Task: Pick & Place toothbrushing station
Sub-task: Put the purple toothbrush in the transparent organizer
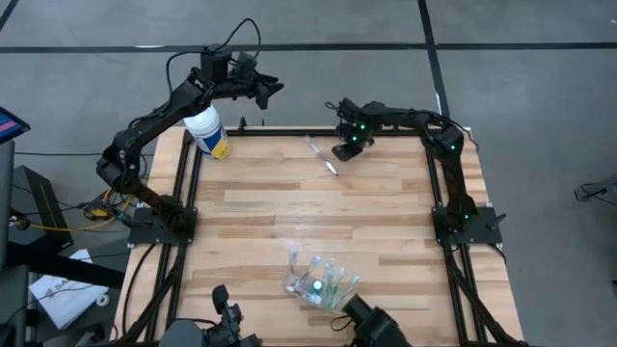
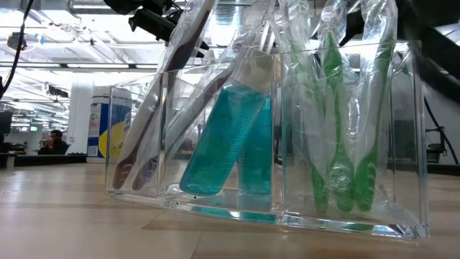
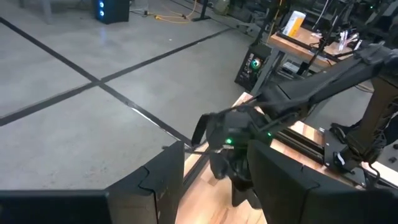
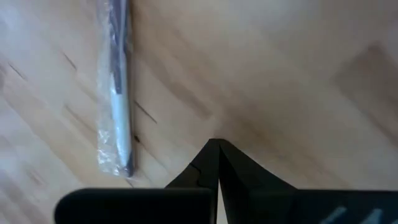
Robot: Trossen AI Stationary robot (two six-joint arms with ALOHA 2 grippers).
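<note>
The clear plastic cup (image 1: 318, 281) stands on its base near the table's near edge. In the low view it holds wrapped purple and white toothbrushes (image 2: 154, 122), two teal tubes (image 2: 223, 140) and green toothbrushes (image 2: 345, 122). One wrapped toothbrush (image 1: 322, 154) lies flat on the wood near the far edge, and it also shows in the right wrist view (image 4: 117, 87). My right gripper (image 1: 345, 149) is shut and empty just right of it (image 4: 217, 149). My left gripper (image 1: 268, 89) is open and empty (image 3: 214, 177), held beyond the table's far edge over the floor.
A white-capped canister with a yellow label (image 1: 207, 132) stands at the table's far left corner under my left arm, and it also shows in the low view (image 2: 108, 129). Bare wood (image 1: 318, 207) lies between the loose toothbrush and the cup. A person sits far back in the room (image 2: 52, 140).
</note>
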